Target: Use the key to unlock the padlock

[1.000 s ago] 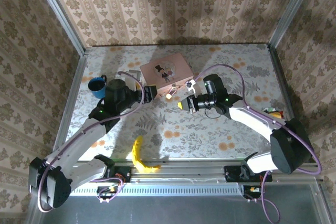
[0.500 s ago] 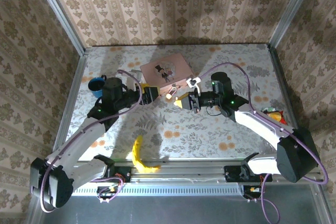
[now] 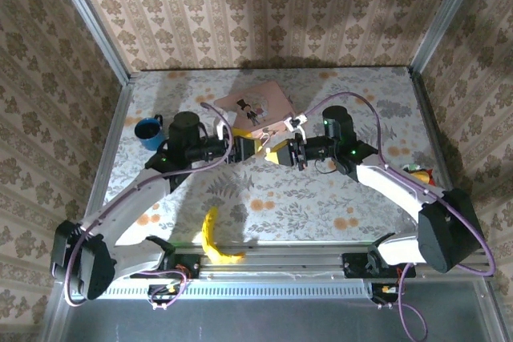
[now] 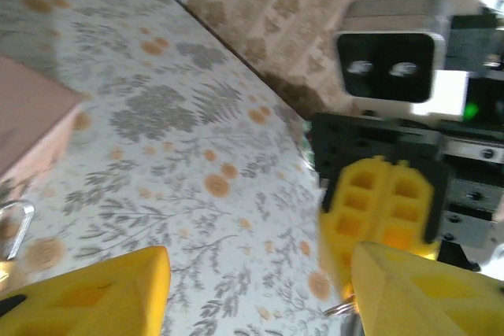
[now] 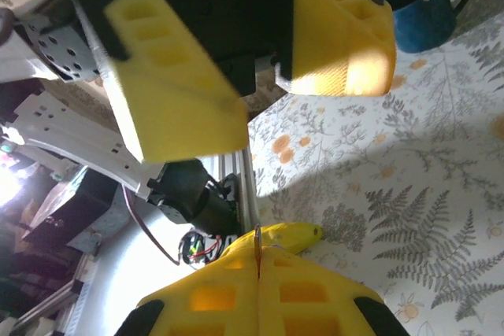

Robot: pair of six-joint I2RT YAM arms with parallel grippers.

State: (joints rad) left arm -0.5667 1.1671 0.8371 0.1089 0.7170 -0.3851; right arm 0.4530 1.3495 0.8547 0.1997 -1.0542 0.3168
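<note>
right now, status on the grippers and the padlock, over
Left gripper open, right gripper shut, tips facing. Padlock on table between them, ungripped. Pink box close behind it.

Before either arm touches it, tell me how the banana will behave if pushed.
The banana lies flat on its curve, so a push would probably spin or slide it, not roll it. Its skin looks smooth, so a grip might slip.

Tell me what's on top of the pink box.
The pink box lid shows a printed dark figure, with nothing resting on it. The left arm's cable crosses its left corner, hiding that bit.
</note>
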